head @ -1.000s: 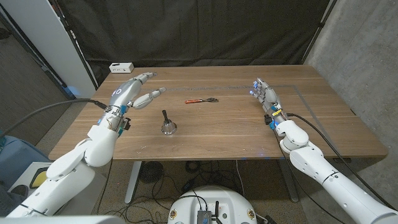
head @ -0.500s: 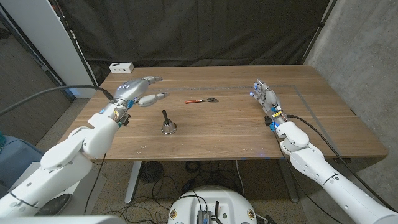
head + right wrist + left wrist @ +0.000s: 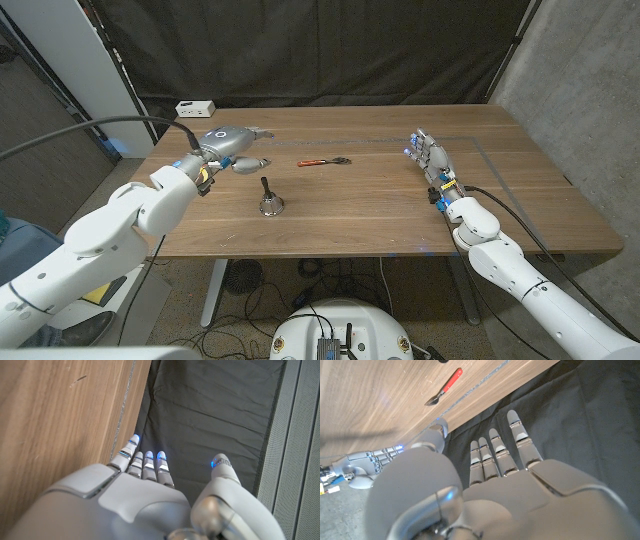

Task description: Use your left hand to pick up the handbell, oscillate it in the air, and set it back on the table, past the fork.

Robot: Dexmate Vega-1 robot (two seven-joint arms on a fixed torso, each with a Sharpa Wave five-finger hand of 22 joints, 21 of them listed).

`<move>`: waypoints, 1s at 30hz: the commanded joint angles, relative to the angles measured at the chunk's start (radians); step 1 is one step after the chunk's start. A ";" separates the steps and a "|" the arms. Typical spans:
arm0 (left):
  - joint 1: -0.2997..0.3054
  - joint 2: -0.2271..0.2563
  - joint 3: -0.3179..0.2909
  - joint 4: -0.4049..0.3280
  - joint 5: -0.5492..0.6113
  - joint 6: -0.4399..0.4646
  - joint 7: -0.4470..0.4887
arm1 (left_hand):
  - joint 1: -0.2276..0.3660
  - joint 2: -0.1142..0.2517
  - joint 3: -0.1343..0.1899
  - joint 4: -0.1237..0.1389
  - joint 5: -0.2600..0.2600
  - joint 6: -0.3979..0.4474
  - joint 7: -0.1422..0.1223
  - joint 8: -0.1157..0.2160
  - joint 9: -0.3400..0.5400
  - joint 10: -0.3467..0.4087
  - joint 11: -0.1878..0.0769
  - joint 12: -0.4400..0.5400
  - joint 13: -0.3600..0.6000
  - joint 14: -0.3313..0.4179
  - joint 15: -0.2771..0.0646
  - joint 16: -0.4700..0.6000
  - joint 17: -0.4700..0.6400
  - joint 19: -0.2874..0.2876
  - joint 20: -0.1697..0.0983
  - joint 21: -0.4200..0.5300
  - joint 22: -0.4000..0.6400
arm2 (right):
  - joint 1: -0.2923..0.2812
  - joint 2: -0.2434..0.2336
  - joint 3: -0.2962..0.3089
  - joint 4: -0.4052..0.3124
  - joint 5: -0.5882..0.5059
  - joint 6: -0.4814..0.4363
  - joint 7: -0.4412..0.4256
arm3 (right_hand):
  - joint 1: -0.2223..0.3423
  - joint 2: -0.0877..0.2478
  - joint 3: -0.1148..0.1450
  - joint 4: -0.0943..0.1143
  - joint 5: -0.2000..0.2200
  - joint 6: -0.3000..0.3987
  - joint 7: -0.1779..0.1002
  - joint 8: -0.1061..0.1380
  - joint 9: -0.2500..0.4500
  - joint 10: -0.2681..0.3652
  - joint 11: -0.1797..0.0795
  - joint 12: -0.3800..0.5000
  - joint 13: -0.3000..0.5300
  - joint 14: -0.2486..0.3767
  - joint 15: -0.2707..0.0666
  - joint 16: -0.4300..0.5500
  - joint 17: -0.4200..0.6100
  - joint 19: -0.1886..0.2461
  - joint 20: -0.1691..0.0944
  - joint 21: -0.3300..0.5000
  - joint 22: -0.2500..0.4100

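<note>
A: Item, fork (image 3: 323, 161): red handle plain in the head view; tines too small to tell.
B: In the left wrist view, fork (image 3: 443, 387) entire, yet a dark object at the frame's edge is cut off.
A: Item, white box (image 3: 195, 107) at the table's far edge: markings unreadable.
B: Item, left hand (image 3: 505, 490): its palm side faces the wrist camera.
A: Item, right hand (image 3: 145, 495): same; palm in view.
</note>
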State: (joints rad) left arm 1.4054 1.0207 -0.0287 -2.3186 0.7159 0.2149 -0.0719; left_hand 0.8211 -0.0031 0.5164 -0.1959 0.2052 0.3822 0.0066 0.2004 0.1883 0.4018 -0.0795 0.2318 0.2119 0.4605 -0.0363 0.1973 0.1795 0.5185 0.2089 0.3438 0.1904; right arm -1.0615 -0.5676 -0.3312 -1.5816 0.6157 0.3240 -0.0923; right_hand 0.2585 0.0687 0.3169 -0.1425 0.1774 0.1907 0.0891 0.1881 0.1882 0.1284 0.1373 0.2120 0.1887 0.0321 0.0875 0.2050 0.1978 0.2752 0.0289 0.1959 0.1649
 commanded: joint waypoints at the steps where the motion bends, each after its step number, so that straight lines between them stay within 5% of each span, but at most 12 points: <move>1: -0.049 0.104 0.024 -0.041 -0.004 0.015 -0.157 | 0.059 -0.007 0.007 0.005 0.000 0.009 -0.019 0.003 0.002 0.002 -0.019 -0.003 0.006 0.004 -0.007 0.001 0.003 0.021 0.003 0.001 -0.001 | 0.008 -0.005 0.004 0.013 0.008 0.006 0.019 | 0.007 0.000 -0.005 -0.002 0.001 -0.002 -0.003 0.001 0.005 -0.003 -0.001 0.000 0.001 0.001 0.011 -0.004 0.003 0.002 0.004 -0.001 0.005; 14: -0.139 0.167 0.085 -0.056 -0.065 0.039 -0.294 | 0.129 -0.001 -0.014 0.021 -0.016 0.059 -0.015 0.017 0.005 0.029 -0.014 0.010 0.014 0.024 -0.011 0.013 0.007 0.104 0.001 0.024 -0.003 | 0.008 -0.017 0.011 -0.002 0.016 -0.008 0.020 | 0.007 -0.001 -0.006 -0.002 0.001 -0.004 -0.002 0.001 0.005 -0.003 -0.002 -0.001 0.002 0.000 0.012 -0.005 0.003 0.001 0.004 -0.002 0.005; 30: -0.212 0.210 0.178 -0.022 -0.100 0.061 -0.301 | 0.202 0.022 -0.026 0.019 -0.018 0.109 0.002 0.028 0.008 0.069 -0.002 0.025 0.024 0.060 -0.020 0.029 0.012 0.155 -0.022 0.035 -0.005 | 0.008 -0.027 0.009 -0.023 0.008 -0.034 0.004 | 0.008 -0.001 -0.007 -0.002 0.001 -0.004 -0.002 0.002 0.005 -0.005 -0.003 -0.002 0.002 -0.001 0.012 -0.005 0.003 0.000 0.004 -0.003 0.005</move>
State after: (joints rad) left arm 1.2530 1.1950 0.0763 -2.3660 0.6407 0.2634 -0.3600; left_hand 1.0122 0.0200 0.4951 -0.1750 0.1884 0.4789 0.0070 0.2198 0.1934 0.4594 -0.0787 0.2517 0.2304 0.5076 -0.0464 0.2194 0.1889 0.6600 0.1852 0.3739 0.1859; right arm -1.0534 -0.5893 -0.3222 -1.5889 0.6270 0.3123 -0.0728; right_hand 0.2584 0.0687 0.3120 -0.1474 0.1774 0.1908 0.0891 0.1882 0.1882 0.1284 0.1374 0.2120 0.1885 0.0284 0.0912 0.2005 0.1976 0.2751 0.0288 0.1960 0.1649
